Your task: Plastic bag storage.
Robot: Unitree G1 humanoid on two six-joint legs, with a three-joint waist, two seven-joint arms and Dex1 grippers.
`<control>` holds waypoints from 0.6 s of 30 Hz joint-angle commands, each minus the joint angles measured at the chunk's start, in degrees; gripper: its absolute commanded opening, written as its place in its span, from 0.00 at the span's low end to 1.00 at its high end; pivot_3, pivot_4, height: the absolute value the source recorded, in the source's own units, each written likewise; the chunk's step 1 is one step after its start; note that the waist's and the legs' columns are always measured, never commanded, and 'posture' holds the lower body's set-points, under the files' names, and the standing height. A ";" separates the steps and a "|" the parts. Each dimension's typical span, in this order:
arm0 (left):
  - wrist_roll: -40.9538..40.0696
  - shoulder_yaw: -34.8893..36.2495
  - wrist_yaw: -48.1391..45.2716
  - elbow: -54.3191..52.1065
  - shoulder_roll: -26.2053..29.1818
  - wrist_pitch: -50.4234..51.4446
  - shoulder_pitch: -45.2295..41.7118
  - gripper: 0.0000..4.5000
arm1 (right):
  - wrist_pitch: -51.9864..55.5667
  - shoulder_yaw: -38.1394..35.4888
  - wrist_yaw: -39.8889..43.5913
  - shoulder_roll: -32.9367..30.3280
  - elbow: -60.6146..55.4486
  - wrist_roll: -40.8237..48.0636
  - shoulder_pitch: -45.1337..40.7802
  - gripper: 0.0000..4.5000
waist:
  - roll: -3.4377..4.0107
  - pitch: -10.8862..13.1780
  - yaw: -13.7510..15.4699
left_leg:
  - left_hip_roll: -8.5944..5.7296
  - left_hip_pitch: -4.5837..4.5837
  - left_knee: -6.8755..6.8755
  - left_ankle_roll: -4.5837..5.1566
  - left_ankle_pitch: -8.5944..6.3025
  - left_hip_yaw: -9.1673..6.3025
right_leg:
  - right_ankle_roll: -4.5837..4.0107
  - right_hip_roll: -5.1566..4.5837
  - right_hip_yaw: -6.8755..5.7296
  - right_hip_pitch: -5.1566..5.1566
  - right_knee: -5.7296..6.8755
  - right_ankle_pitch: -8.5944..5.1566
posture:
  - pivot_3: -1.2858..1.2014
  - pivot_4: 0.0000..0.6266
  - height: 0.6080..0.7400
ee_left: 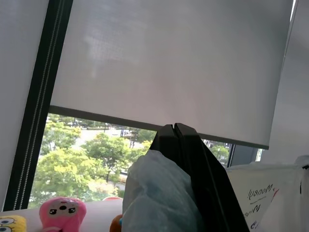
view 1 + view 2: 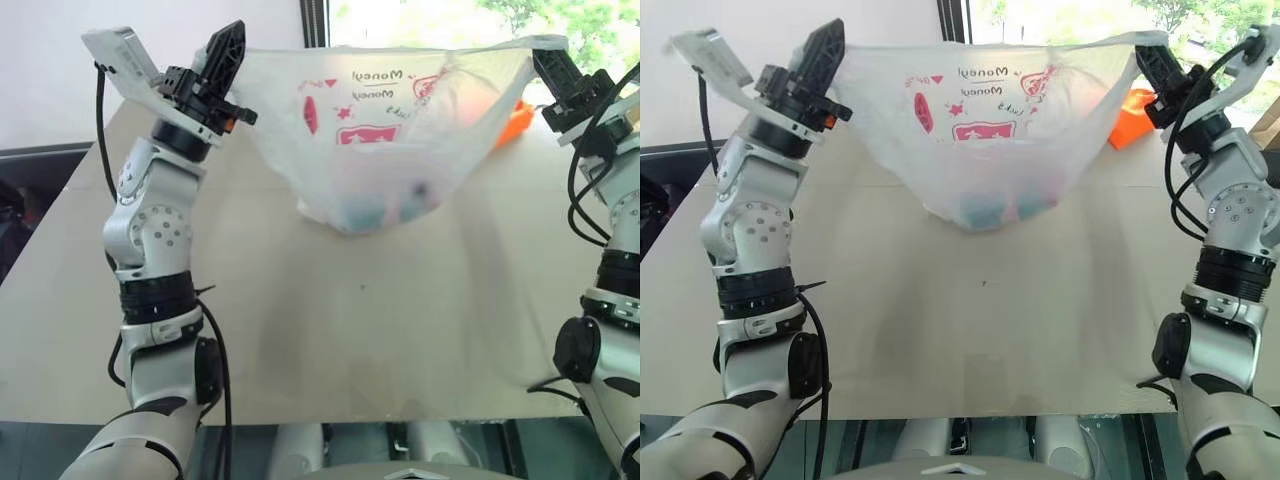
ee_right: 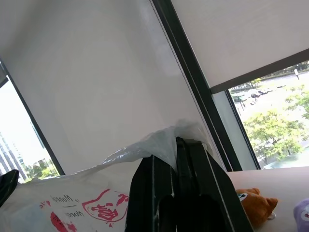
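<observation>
A: Where's your bag (image 2: 385,120) right now?

B: Stretched across the top of the head view, from upper left to upper right, its belly sagging down to the middle of the frame. The lowest part looks to rest on or just above the tabletop (image 2: 380,330); you can't tell which from here.

A: And your pincers?

B: Your left pincer (image 2: 232,40) sits at upper left, clenched on the bag's left corner. In the left wrist view the two black fingers (image 1: 186,145) are pressed together with plastic bunched against them. Your right pincer (image 2: 1148,62) is at upper right, clenched on the bag's other corner; the right wrist view shows film draped over its fingertips (image 3: 186,152).

A: Anything inside?

B: Through the thin plastic you see blurred shapes low in the sag: something bluish and something pinkish. You can't tell what they are. Red print and pictures show through from the far side.

A: What else is around?

B: An orange thing (image 2: 1132,118) lies on the tabletop just behind the bag's right edge. The left wrist view shows a pink plush (image 1: 62,213) and a yellow toy (image 1: 10,224) by the window; the right wrist view shows an orange plush (image 3: 255,205).
</observation>
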 commanded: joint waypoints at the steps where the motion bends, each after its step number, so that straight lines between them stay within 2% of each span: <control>1: 2.27 2.56 -1.55 1.15 2.81 -3.79 -1.73 0.00 | -1.50 -5.39 -0.86 -3.30 -2.54 1.69 -0.03 0.01 | 0.00 0.00 0.01 | 0.00 0.00 0.00 0.00 0.00 0.00 | 0.00 0.00 -0.01 -0.01 0.00 0.00 | 0.52 0.24 1.00; 6: 3.18 1.83 -3.55 -0.08 4.37 -2.00 1.42 0.00 | 1.63 -5.24 0.90 -6.13 -5.13 2.88 4.50 0.01 | 0.00 0.00 0.09 | 0.00 -0.04 -0.01 0.00 0.00 -0.01 | 0.01 -0.02 -0.02 0.00 -0.06 0.00 | 0.52 0.24 1.00; 9: 3.86 1.33 -4.26 -2.49 5.45 -1.06 6.09 0.00 | 5.01 -5.58 1.13 -8.24 -7.67 4.13 9.57 0.01 | 0.00 0.00 0.04 | 0.00 -0.03 -0.06 0.00 0.00 0.00 | 0.02 -0.04 -0.01 -0.01 -0.07 -0.01 | 0.52 0.24 1.00; 13: 5.94 0.68 -6.53 -7.65 7.38 -1.39 15.06 0.00 | 12.47 -2.91 7.57 -14.20 -15.17 4.76 23.39 0.01 | 0.00 0.00 0.19 | 0.00 -0.03 -0.12 0.00 0.00 -0.01 | 0.03 -0.04 -0.02 -0.02 -0.08 -0.02 | 0.52 0.24 1.00; 14: 7.33 0.32 -6.75 -8.78 7.89 -2.18 17.25 0.11 | 13.64 -2.35 9.46 -15.67 -16.92 4.74 26.53 0.00 | 0.00 0.00 0.25 | -0.01 -0.03 -0.13 0.00 0.00 -0.01 | 0.03 -0.05 -0.01 -0.03 -0.09 -0.02 | 0.52 0.24 1.00; 15: 8.14 -0.32 -7.66 -10.56 8.54 -2.01 20.52 0.19 | 13.76 -1.37 12.03 -17.65 -19.17 3.44 30.70 0.06 | 0.00 -0.01 0.25 | -0.01 -0.02 -0.13 0.00 0.00 -0.01 | 0.04 -0.05 -0.01 -0.02 -0.11 -0.02 | 0.52 0.24 1.00; 18: 7.67 -2.75 -11.41 -17.89 10.32 0.43 31.88 0.48 | 12.25 1.03 18.85 -23.27 -24.62 -1.19 41.80 0.30 | 0.01 -0.02 -0.05 | -0.03 0.11 -0.15 0.01 -0.01 0.07 | 0.05 -0.05 0.10 0.03 -0.08 -0.03 | 0.52 0.24 1.00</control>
